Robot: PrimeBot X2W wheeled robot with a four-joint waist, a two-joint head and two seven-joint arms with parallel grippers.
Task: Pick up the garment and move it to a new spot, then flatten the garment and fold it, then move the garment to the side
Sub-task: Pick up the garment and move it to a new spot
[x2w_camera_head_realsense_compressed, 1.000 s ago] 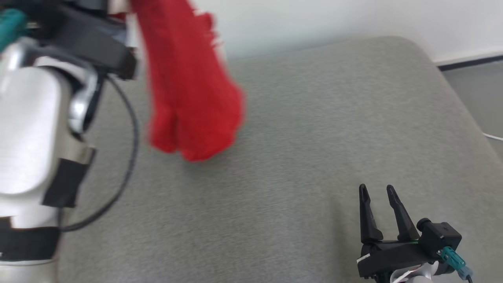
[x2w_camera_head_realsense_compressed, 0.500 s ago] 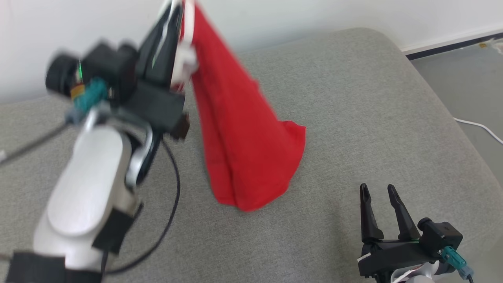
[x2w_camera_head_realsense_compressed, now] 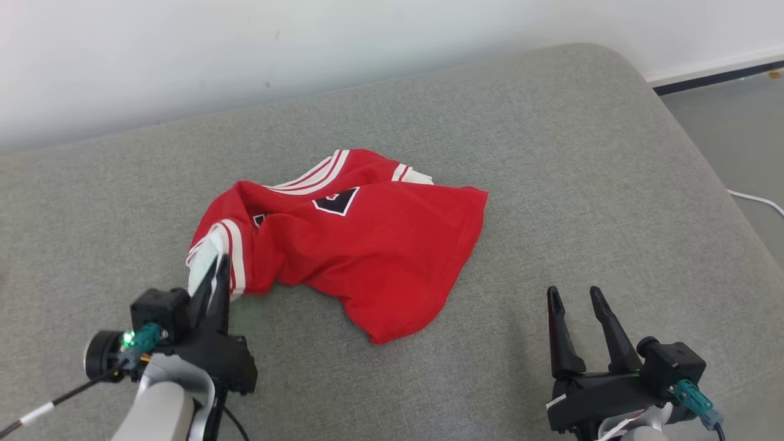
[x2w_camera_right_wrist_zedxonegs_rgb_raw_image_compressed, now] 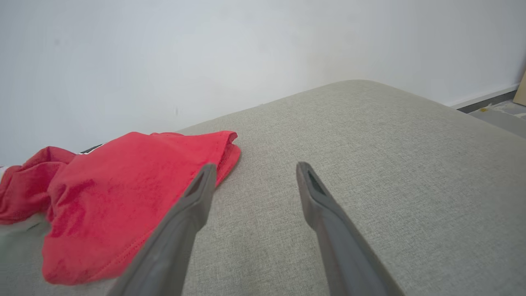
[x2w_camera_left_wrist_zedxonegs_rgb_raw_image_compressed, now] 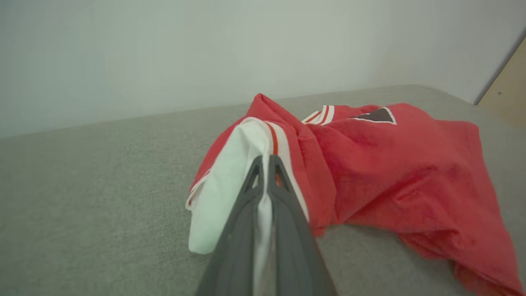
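Note:
The garment is a red jersey with white-and-red striped trim and a black mark, lying crumpled on the grey cushion. My left gripper is shut on the jersey's white-trimmed left edge, low over the cushion. In the left wrist view the two dark fingers pinch the white cloth of the garment. My right gripper stands open at the lower right, apart from the jersey's hem. In the right wrist view the garment lies to the left of my open right gripper.
A white wall runs behind the cushion. The cushion's rounded right edge drops to a grey floor with a white cable on it. Bare cushion lies right of and in front of the jersey.
My left arm has come down from high up, where the jersey hung from it. The jersey now lies spread and crumpled on the cushion. The right gripper has hardly moved.

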